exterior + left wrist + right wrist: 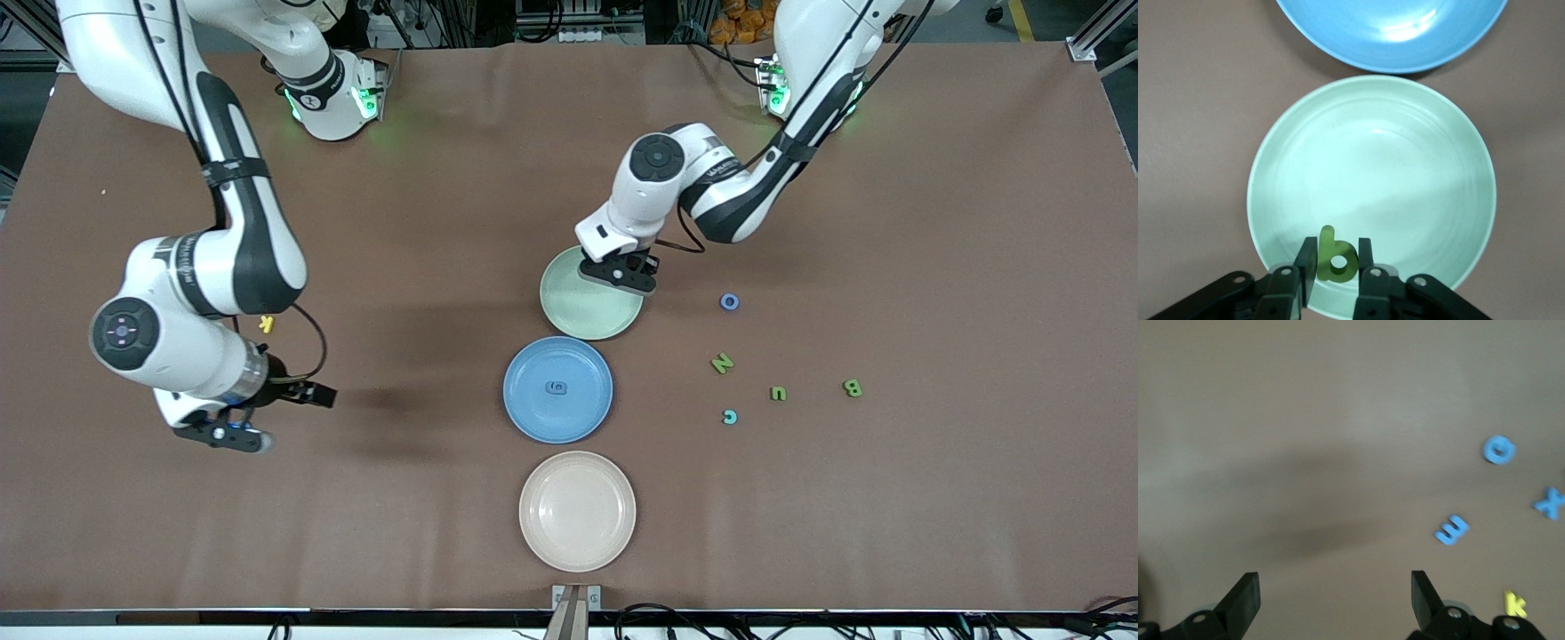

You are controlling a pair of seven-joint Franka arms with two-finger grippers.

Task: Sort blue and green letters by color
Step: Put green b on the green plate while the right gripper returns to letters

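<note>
My left gripper (pixel 620 277) (pixel 1336 252) hangs over the rim of the pale green plate (pixel 569 320) (pixel 1418 173), at the edge toward the robots' bases. It is letting go of an olive-green letter b (pixel 1335 262). A blue letter (pixel 556 388) lies in the blue plate (pixel 533 422). Toward the left arm's end of the table lie a blue O (pixel 729 302), green N (pixel 722 363), green U (pixel 778 393), green B (pixel 853 388) and teal C (pixel 730 416). My right gripper (pixel 236 436) (pixel 1335 587) moves open above bare table. Three blue letters (pixel 1451 529) lie near it.
A beige plate (pixel 578 511) stands nearest the front camera, in line with the blue and green plates. A yellow K (pixel 266 324) (pixel 1515 605) lies beside the right arm's forearm. The blue plate's rim (pixel 1391 40) shows past the green plate in the left wrist view.
</note>
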